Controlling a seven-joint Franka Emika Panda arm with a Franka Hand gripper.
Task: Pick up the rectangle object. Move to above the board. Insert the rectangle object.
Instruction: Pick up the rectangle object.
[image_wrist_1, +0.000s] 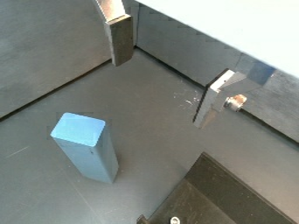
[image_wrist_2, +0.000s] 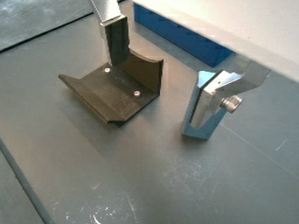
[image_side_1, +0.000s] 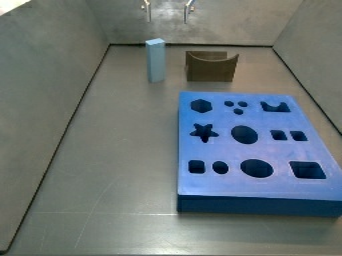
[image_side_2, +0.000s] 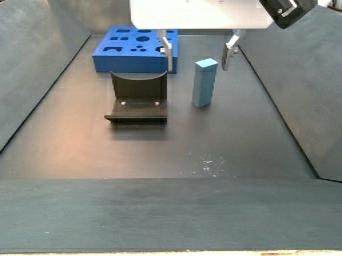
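The rectangle object (image_wrist_1: 86, 146) is a slim pale-blue block standing upright on the dark floor, also seen in both side views (image_side_1: 155, 60) (image_side_2: 205, 82). My gripper (image_wrist_1: 163, 92) (image_wrist_2: 156, 101) is open, and only bare floor shows between its silver fingers (image_wrist_1: 119, 42). The block stands beside the gap, not inside it. In a side view the gripper (image_side_2: 198, 52) hangs at about the height of the block's top. From the opposite side view the gripper (image_side_1: 167, 10) sits beyond the block. The board (image_side_1: 254, 150) (image_side_2: 131, 45) (image_wrist_2: 187, 37) is a thick bright-blue slab with shaped holes.
The fixture (image_wrist_2: 117, 87) (image_side_1: 209, 66) (image_side_2: 136, 98) (image_wrist_1: 233, 197), a dark brown U-shaped holder, stands on the floor beside the block. Grey walls (image_side_1: 54, 90) enclose the work area on both sides.
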